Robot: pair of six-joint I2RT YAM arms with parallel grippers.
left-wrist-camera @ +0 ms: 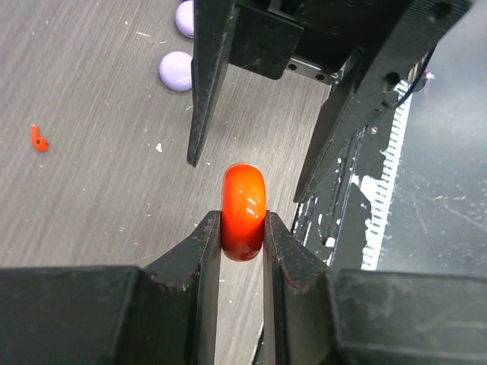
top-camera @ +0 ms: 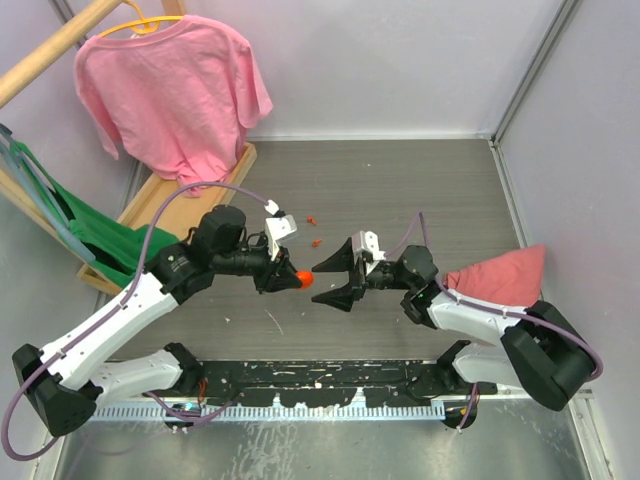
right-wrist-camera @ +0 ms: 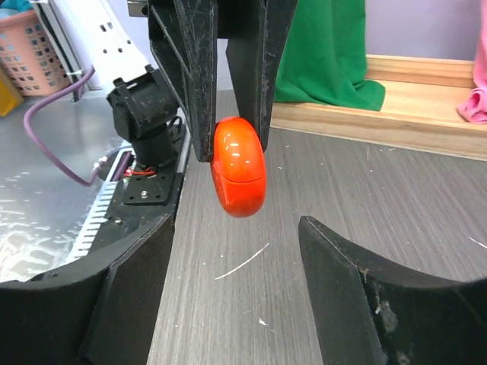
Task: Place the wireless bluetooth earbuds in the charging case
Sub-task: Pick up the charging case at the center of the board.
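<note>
A glossy orange-red round charging case (left-wrist-camera: 243,201) with a seam around its middle hangs edge-on above the table, lid closed. My left gripper (left-wrist-camera: 243,228) is shut on its two flat faces. In the top view the case (top-camera: 305,279) sits between both arms. My right gripper (right-wrist-camera: 236,228) is open, its fingers (left-wrist-camera: 202,91) reaching toward the case (right-wrist-camera: 240,171) from the opposite side without touching it. Tiny red comma-shaped earbuds (top-camera: 317,242) lie on the table beyond; one earbud (left-wrist-camera: 38,138) shows at the left of the left wrist view.
Two lilac round discs (left-wrist-camera: 176,70) lie on the grey table under the right arm. A pink shirt (top-camera: 170,90) and a green cloth (top-camera: 100,240) hang on a wooden rack at the back left. A pink-red cloth (top-camera: 500,275) lies at the right.
</note>
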